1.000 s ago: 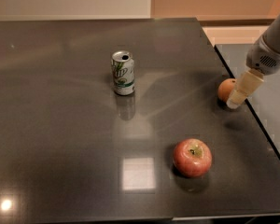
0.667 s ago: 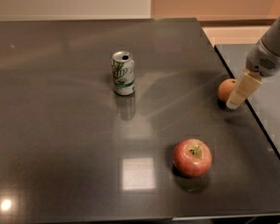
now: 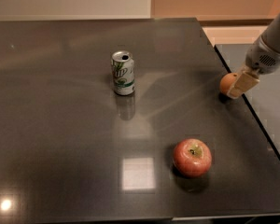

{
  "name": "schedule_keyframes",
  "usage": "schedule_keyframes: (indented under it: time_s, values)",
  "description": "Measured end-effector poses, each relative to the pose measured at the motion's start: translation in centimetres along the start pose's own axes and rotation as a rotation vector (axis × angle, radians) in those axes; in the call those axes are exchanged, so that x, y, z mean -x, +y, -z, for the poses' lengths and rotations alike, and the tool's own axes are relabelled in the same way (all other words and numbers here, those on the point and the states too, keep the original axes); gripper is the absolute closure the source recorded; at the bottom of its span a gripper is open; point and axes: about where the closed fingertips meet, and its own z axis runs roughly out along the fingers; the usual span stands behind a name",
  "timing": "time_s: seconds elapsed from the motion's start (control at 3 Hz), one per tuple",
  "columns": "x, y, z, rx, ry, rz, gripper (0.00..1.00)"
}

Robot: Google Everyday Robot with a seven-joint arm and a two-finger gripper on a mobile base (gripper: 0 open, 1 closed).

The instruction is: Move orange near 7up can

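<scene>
The orange (image 3: 226, 82) is at the right edge of the dark table (image 3: 60, 125). My gripper (image 3: 232, 88) comes in from the upper right and is closing on it, with one cream finger (image 3: 241, 84) across its right side. The orange sits on the tabletop, with a small shadow beneath it. The 7up can (image 3: 123, 73), silver-white with green markings, stands upright at the table's middle, well to the left of the orange and apart from the gripper.
A red-yellow apple (image 3: 192, 157) rests on the table toward the front right, below the orange. The table's right edge (image 3: 252, 115) runs diagonally just under the gripper, with a second dark surface (image 3: 270, 97) beyond it. A wall lies behind.
The gripper and the orange have moved together slightly up in the view. The can and the apple have not moved.
</scene>
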Motion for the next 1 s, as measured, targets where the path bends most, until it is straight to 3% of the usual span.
schedule_keyframes:
  time_s: [0.33, 0.67, 1.0]
  values:
    - [0.8, 0.0, 0.7, 0.001, -0.015, 0.016, 0.83]
    - [4.2, 0.5, 2.2, -0.002, -0.042, 0.071, 1.0]
    - [10.0, 1.2, 2.4, 0.013, -0.068, 0.164, 1.0]
